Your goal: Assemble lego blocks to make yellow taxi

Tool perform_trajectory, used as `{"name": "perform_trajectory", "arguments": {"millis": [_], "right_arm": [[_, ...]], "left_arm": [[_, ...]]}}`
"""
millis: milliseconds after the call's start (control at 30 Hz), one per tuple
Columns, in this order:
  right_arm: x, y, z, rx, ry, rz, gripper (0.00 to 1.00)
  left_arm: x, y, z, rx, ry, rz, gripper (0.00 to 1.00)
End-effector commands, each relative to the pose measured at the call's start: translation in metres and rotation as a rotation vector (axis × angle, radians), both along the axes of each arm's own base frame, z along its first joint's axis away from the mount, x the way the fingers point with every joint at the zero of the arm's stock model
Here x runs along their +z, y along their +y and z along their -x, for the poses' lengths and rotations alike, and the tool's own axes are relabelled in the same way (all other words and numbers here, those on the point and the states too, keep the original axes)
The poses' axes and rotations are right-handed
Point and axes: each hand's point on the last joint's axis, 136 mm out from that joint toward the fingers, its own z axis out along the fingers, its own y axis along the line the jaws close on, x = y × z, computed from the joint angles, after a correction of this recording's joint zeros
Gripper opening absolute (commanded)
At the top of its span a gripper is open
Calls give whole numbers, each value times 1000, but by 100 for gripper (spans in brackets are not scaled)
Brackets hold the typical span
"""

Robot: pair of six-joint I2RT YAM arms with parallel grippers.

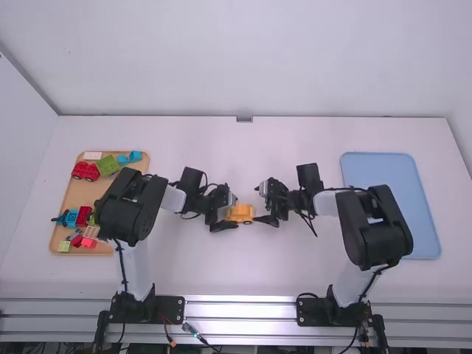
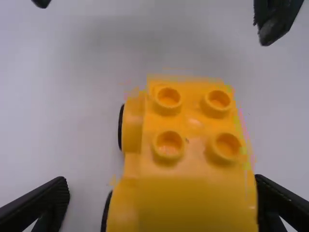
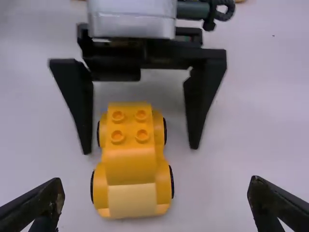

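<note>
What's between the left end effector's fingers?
The studded end of the yellow car. The right wrist view shows it: the left end effector is open around the car, with a gap on either side.

In the left wrist view, the yellow car (image 2: pixel 193 137) runs off the bottom edge, and the right arm's fingers (image 1: pixel 267 220) are cut by the top. Up high, the left arm (image 1: pixel 133 210) hides part of the wooden tray (image 1: pixel 80 193), its smallest pieces (image 1: pixel 71 234) too tiny to call; the right arm (image 1: pixel 374 228) covers a corner of the blue tray (image 1: pixel 383 177).
</note>
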Motion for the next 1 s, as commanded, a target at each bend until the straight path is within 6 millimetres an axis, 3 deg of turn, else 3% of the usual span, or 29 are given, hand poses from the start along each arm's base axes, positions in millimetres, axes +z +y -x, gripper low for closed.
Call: {"name": "perform_trajectory", "arguments": {"millis": [0, 167, 367, 600, 733, 967], "right_arm": [[-8, -2, 11, -60, 95, -15, 99], [-11, 5, 18, -66, 72, -42, 99], [-31, 25, 14, -37, 70, -13, 99], [-34, 46, 8, 76, 84, -98, 99], [-54, 54, -1, 47, 119, -50, 99], [-64, 66, 1, 69, 115, -26, 99]], "left_arm": [[10, 5, -3, 0, -61, -62, 99], [31, 13, 1, -5, -98, -122, 99], [62, 27, 11, -40, -168, -145, 99], [88, 64, 9, 28, -149, -27, 99], [106, 95, 15, 54, -181, 102, 99], [116, 122, 19, 110, -219, 168, 99]]}}
